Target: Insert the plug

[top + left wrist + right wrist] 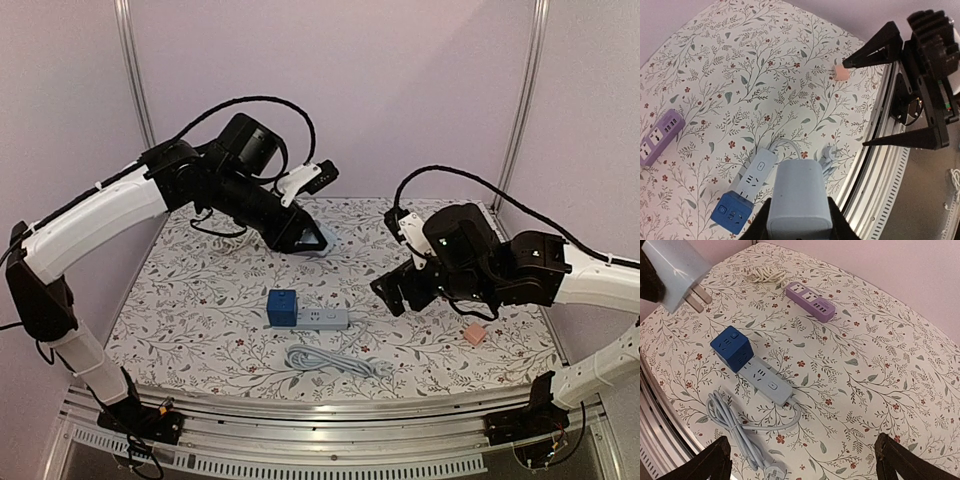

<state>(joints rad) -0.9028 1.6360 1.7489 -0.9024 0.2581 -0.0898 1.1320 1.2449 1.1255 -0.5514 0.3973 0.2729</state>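
At the near edge of the surface lies one coiled grey cable. Just beyond it is one pale blue power strip, with one blue cube at its 9 o'clock end. One pink block sits at 3 o'clock from that strip. The right pincer hovers spread wide, holding nothing. Farther back, at 12 o'clock from the strip in the top view, the left pincer clamps the single plug in the air. One purple strip and one white cord bundle lie farthest.
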